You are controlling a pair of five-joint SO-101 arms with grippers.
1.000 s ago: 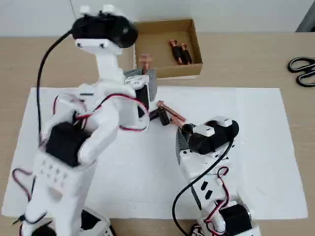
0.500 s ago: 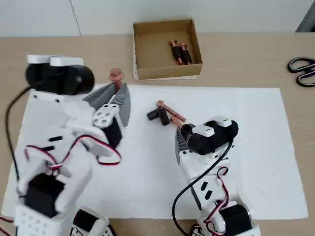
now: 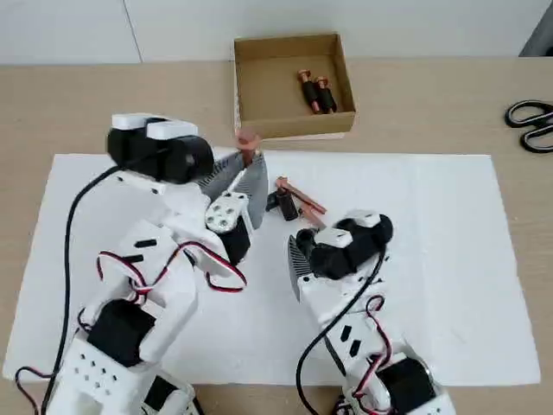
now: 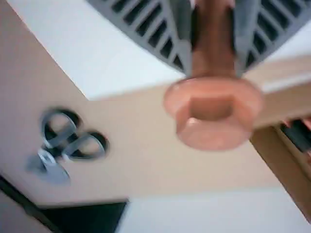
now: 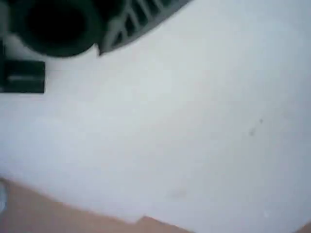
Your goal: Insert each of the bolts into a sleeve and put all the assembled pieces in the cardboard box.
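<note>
My left gripper [image 3: 245,164] is shut on a copper bolt [image 3: 249,140], head outward, held over the paper's far edge just short of the cardboard box [image 3: 259,95]. The left wrist view has the bolt [image 4: 214,114] clamped between the grey fingers [image 4: 146,29]. My right gripper [image 3: 298,258] sits mid-paper; in its wrist view a black sleeve [image 5: 53,24] sits against a grey finger [image 5: 138,17], open end toward the camera. Two loose bolts [image 3: 300,197] and two loose black sleeves [image 3: 281,204] lie on the paper between the arms. Two assembled pieces [image 3: 315,92] lie in the box.
White paper [image 3: 449,259] covers the table's middle. Scissors [image 3: 531,123] lie at the far right on bare wood and are also seen in the left wrist view as scissors [image 4: 68,141]. The box wall [image 4: 286,160] is close beside the held bolt.
The left arm swung out to the left with the bolt, then back right toward the box's near corner. The right arm shifted slightly left.
</note>
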